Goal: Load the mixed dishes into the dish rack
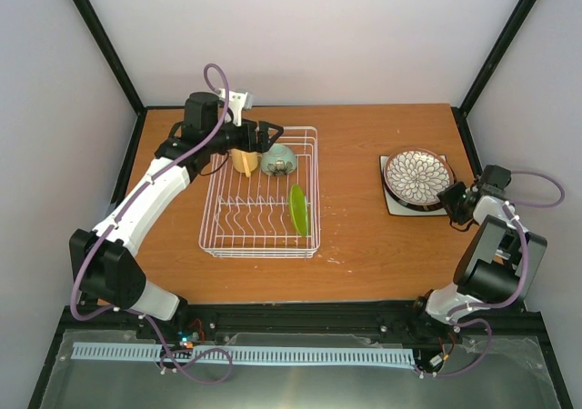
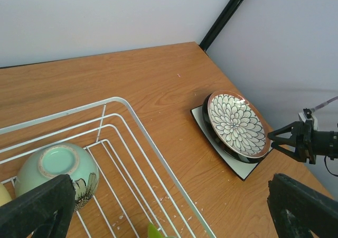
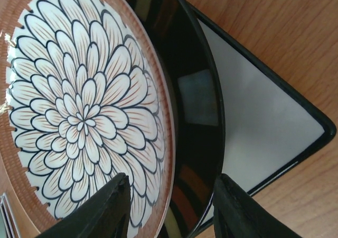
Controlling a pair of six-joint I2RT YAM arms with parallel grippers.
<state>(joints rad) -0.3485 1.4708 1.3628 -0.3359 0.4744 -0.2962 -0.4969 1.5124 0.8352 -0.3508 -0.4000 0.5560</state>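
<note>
Wooden table (image 1: 364,254), orange-brown, grain showing. White crumbs (image 2: 159,198) scattered mid-table, a few more toward the front edge. Pale walls (image 1: 300,36) at back and both sides. Black frame posts (image 1: 97,36) rise from the far corners. White slotted strip (image 1: 245,354) runs below the near edge, on a grey sheet (image 1: 300,389).

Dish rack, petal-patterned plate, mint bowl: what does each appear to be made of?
Dish rack: thin metal wire, seemingly white-coated, smooth. Petal-patterned plate: likely glazed ceramic; glossy face catches glare at its rim. Mint bowl: probably glazed ceramic; shiny sides, duller tan foot ring showing as it sits upside down.
</note>
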